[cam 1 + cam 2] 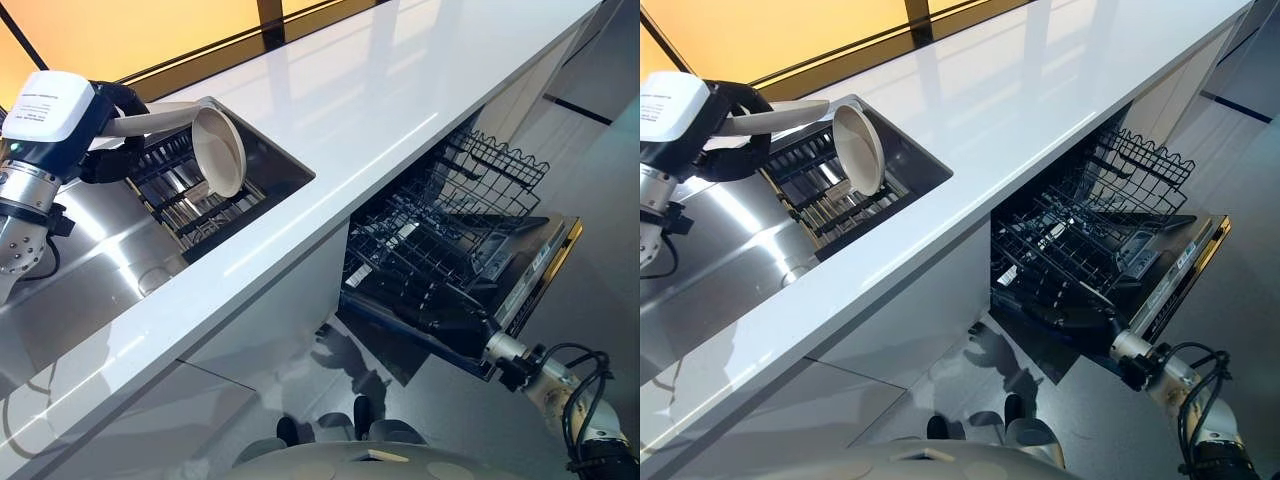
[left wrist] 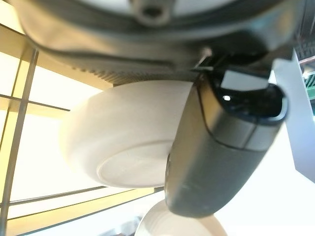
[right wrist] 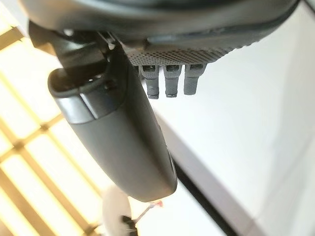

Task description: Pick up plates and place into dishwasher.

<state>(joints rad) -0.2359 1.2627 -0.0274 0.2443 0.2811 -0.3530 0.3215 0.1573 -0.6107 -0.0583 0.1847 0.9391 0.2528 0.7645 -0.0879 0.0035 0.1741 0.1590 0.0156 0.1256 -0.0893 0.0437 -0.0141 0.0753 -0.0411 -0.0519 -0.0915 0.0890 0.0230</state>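
the left hand [image 1: 105, 125] is closed on a white plate [image 1: 150, 118], its thumb [image 2: 216, 147] pressed across the plate's underside in the left wrist view. the plate is held almost on edge above the sink [image 1: 265, 165], over the far end of the dark drying rack [image 1: 185, 195] that sits inside the sink. a second white dish [image 1: 220, 150] stands on edge in that rack, just below the held plate, and the two look close to touching or touching.

the open dishwasher [image 1: 455, 250], with its wire rack [image 1: 470, 215] pulled out, lies well away from the sink along the white counter [image 1: 350, 120] and below its front edge. the step appears to be lifting the plate out and carrying it there. to do it well, the hand should raise the plate straight clear of the standing dish before swinging sideways, keep the pinch firm, then hold the plate upright so it drops between the tines.

the right hand [image 3: 123, 128] shows its thumb straight and its fingers short and relaxed, holding nothing.
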